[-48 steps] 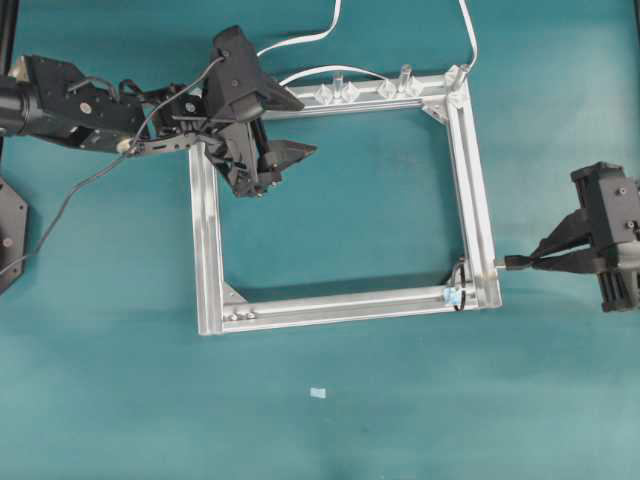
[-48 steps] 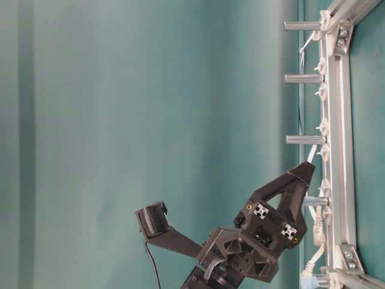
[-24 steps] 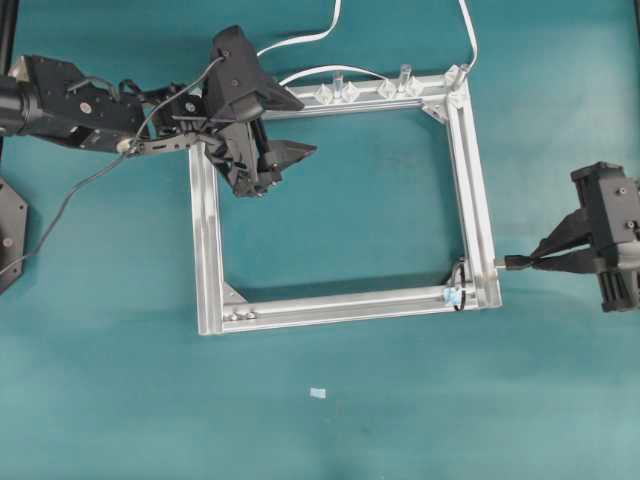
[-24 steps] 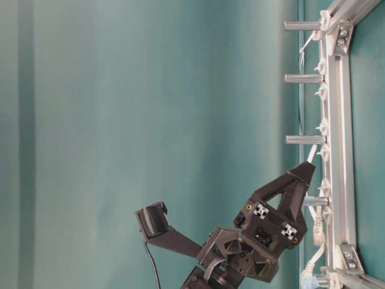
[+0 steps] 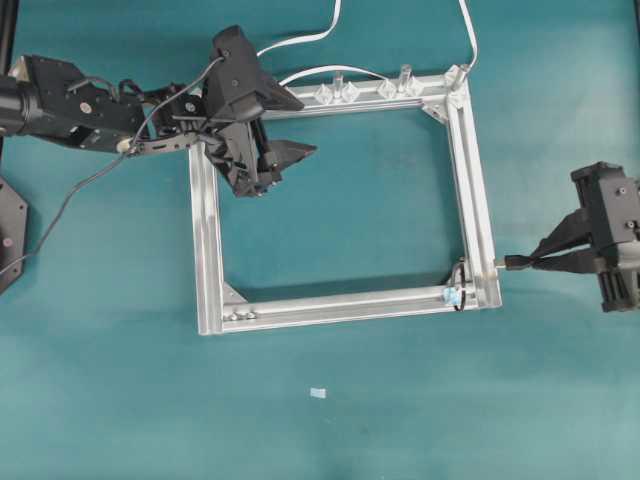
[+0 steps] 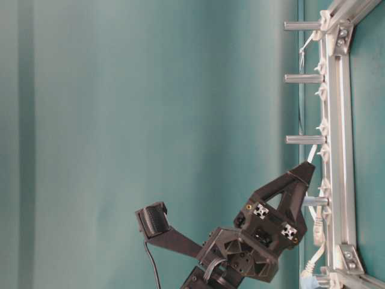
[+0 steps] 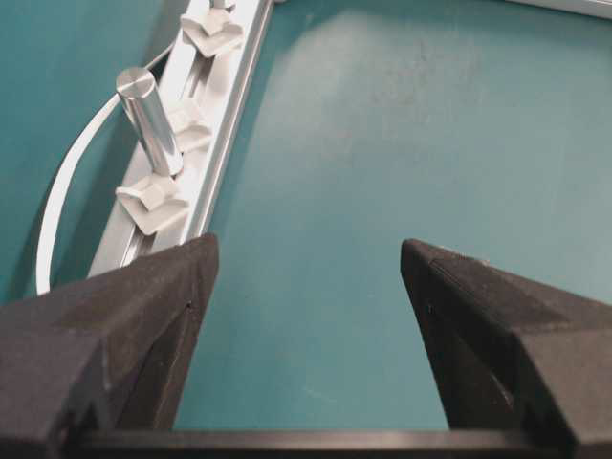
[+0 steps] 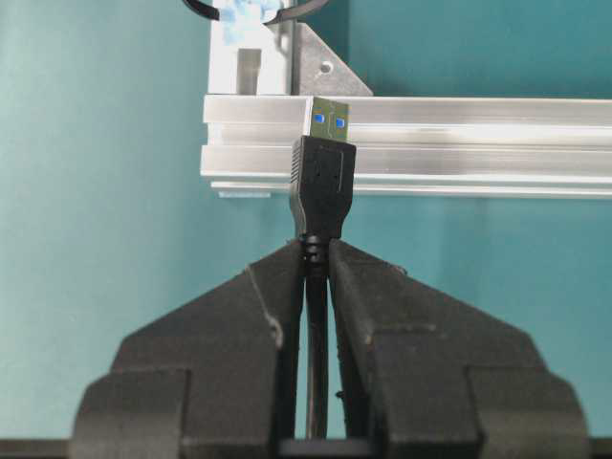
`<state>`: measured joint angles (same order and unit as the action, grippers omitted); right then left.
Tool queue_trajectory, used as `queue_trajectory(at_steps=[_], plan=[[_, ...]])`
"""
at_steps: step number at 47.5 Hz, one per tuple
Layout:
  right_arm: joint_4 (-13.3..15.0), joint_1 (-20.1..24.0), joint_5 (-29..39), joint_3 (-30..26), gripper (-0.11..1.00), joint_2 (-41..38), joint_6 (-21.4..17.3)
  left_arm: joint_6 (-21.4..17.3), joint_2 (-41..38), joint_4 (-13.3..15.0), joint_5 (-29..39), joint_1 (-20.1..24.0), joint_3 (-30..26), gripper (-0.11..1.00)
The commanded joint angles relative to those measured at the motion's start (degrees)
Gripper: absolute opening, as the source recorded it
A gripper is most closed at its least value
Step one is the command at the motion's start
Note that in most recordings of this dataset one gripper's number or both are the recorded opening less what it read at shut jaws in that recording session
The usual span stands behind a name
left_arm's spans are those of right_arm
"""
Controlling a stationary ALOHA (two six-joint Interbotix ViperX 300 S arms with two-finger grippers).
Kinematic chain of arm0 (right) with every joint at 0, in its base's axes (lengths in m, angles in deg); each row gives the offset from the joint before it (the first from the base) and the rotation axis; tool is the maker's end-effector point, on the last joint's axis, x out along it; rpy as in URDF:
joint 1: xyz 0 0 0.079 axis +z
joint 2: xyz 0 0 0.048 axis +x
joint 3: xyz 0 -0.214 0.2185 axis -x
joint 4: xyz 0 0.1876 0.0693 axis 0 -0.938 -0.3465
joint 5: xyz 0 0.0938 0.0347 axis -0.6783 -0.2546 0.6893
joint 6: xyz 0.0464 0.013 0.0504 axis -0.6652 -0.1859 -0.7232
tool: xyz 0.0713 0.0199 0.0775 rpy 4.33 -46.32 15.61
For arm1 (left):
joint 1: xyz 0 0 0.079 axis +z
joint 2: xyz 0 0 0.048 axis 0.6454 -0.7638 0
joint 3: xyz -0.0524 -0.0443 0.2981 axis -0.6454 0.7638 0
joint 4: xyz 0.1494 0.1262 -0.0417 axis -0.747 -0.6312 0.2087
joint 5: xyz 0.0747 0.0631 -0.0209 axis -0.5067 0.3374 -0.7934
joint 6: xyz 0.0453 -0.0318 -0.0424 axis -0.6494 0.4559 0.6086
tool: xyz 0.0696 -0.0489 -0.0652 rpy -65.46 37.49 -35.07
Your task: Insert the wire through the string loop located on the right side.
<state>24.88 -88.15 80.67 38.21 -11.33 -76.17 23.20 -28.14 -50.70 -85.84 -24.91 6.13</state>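
With the right gripper clenched on the wire and the left gripper released, the plug may jam on the frame below the loop at lower right.

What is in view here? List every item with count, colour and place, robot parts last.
aluminium frame: one, silver rectangle, table centre.
wire: one, black, plug with metallic tip just outside the frame's right rail.
string loop: one, dark with pale-blue tag, frame's lower right corner.
white cables: two, running off the top edge.
white clips: several, along the frame's top rail.
pale scrap: one, below the frame.
table: teal.
left gripper: open, over the frame's upper left corner.
right gripper: shut on the wire.
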Motion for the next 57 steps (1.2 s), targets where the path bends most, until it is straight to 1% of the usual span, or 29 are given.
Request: queue_trajectory(at_steps=[1,17,27,37,57], plan=[[0.2,0.4,-0.2,-1.3,0.12,-0.1,-0.1,-0.1,1.3,-0.2,-0.4,0.2,-1.1,0.8],[0.2,3.5,-0.4,-1.5,0.12,-0.6,-0.2,-0.1,1.3,-0.2,-0.4,0.3,-1.1,0.8],[0.2,5.8,-1.1,-1.8,0.12,-1.7,-1.0,-0.1,1.3,-0.2,-0.4,0.2,-1.2,0.8],[0.2,6.1,-2.1,-1.6,0.12,-2.0,-1.7,-0.1,1.4,-0.2,-0.4,0.2,-1.3,0.8],[0.2,6.1,-2.6,-1.5,0.12,-2.0,-1.7,0.0,1.4,-0.2,-0.3,-0.5,-1.2,0.8]])
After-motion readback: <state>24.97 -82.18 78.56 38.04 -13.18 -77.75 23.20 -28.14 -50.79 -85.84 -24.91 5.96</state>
